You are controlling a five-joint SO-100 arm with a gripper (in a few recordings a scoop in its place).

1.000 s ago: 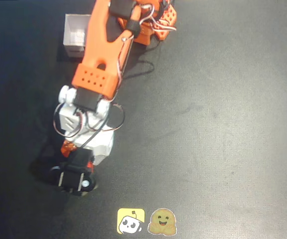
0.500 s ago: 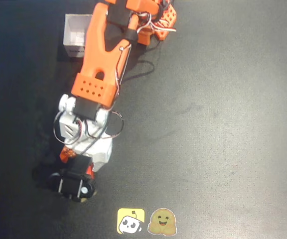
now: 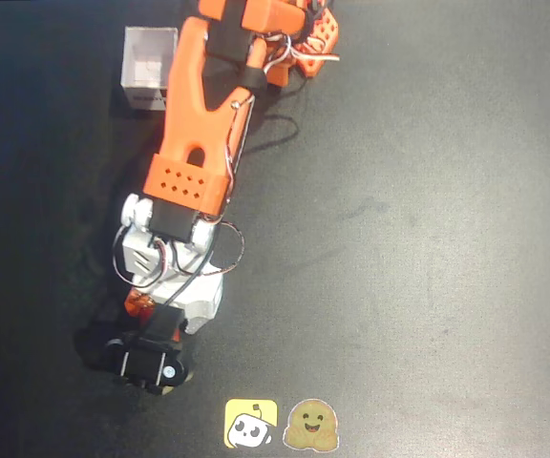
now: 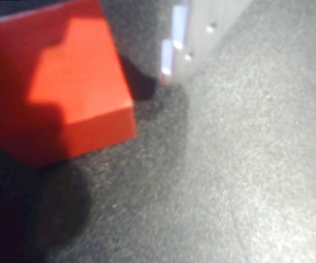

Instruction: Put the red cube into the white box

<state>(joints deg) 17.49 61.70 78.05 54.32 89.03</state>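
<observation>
— Where's the gripper [image 3: 139, 320]?
— Low over the black table [image 3: 428, 239]; whether its jaws are spread or closed, I cannot tell.
— The red cube [image 4: 56, 82]?
— On the mat, close beside one finger [image 4: 188, 33]. The white box [image 3: 149, 69] sits well apart.

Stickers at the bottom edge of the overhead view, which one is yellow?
The yellow square sticker on the left; the round sticker beside it on the right is brownish-green.

Overhead: my arm [image 3: 199, 134] stretches down-left across the dark desk [image 3: 418, 239]. Cube [image 3: 139, 304] peeks out beside the white wrist, near the pincer [image 3: 151, 358]; can't tell jaw state. Box [image 3: 148, 69] sits top-left, well apart. Two stickers [image 3: 282, 424] at bottom edge.
</observation>
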